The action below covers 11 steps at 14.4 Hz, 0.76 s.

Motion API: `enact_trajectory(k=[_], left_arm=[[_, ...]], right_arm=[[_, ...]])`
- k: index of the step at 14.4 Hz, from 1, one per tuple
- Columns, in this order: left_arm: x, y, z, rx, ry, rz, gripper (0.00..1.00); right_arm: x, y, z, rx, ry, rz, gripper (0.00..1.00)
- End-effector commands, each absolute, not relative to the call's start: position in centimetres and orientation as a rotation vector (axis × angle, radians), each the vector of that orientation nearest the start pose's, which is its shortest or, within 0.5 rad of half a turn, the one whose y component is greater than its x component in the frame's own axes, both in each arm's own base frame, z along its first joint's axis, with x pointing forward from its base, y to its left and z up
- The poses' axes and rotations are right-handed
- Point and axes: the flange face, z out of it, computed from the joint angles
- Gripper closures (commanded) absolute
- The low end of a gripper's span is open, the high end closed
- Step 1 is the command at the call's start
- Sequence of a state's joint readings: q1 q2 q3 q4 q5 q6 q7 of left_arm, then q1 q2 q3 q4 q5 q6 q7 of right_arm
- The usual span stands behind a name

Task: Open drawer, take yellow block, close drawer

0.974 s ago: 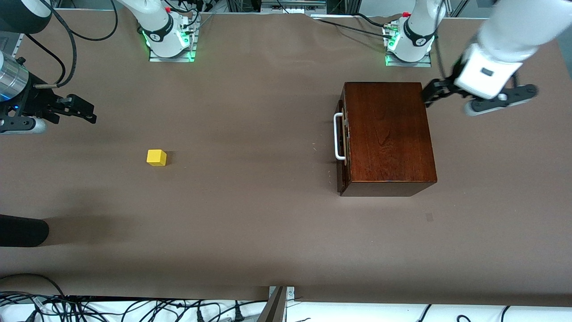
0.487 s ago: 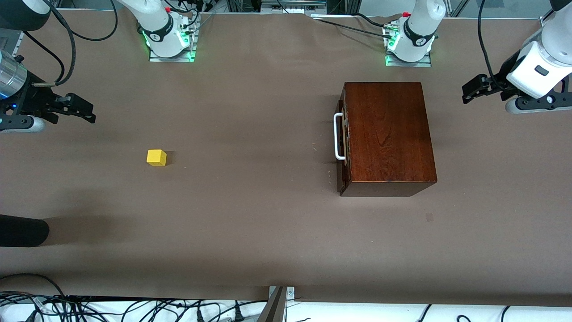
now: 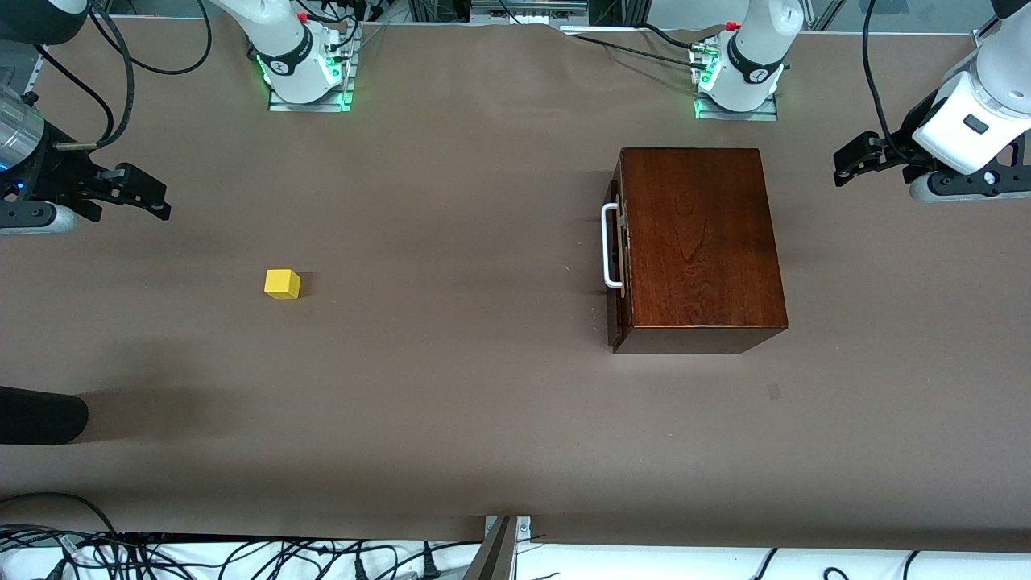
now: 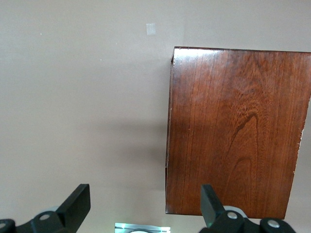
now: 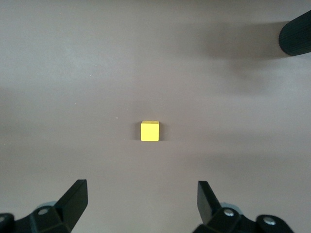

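The glossy dark-brown wooden box [image 3: 702, 246] stands toward the left arm's end of the table. Its drawer [image 3: 617, 270] is shut, and the white loop handle [image 3: 608, 246] faces the right arm's end. The yellow block [image 3: 282, 283] sits on the bare table toward the right arm's end, apart from the box. My left gripper [image 3: 846, 163] hangs open and empty above the table beside the box, which shows in the left wrist view [image 4: 235, 131] past that gripper [image 4: 146, 201]. My right gripper [image 3: 153, 200] is open and empty above the table; in its wrist view [image 5: 142, 196] the block [image 5: 149, 131] lies ahead, untouched.
A black cylinder [image 3: 40, 415] juts in at the right arm's end, nearer the front camera than the block; it also shows in the right wrist view [image 5: 296, 33]. A small grey patch [image 3: 774, 391] marks the table near the box. Cables [image 3: 242, 556] run along the front edge.
My left gripper swung from the box's back corner out toward the left arm's end of the table, then held still. My right gripper drifted slightly away from the block. Box and block have not moved.
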<state>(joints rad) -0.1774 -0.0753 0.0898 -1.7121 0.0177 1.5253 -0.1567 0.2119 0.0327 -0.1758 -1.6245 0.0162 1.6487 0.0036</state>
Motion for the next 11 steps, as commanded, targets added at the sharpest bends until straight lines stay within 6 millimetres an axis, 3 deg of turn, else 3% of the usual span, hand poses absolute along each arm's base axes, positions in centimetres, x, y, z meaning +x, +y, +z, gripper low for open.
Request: enact_trajectory(k=[1,6,11], left_arm=[[51.6,-4.3,59.8,-3.135,-0.085,0.156,0.00],[51.4,-4.4,60.0,-3.136,-0.085,0.151,0.00],[51.5,-4.3,60.0,-3.137,-0.081,0.151,0.00]], right_arm=[[56.6,2.7,58.8,-3.146,-0.053,0.078,0.00],[56.0,1.5,59.0,-3.143,-0.012,0.132,0.00],[56.2,1.5,58.6,-3.152,-0.027,0.127,0.00]])
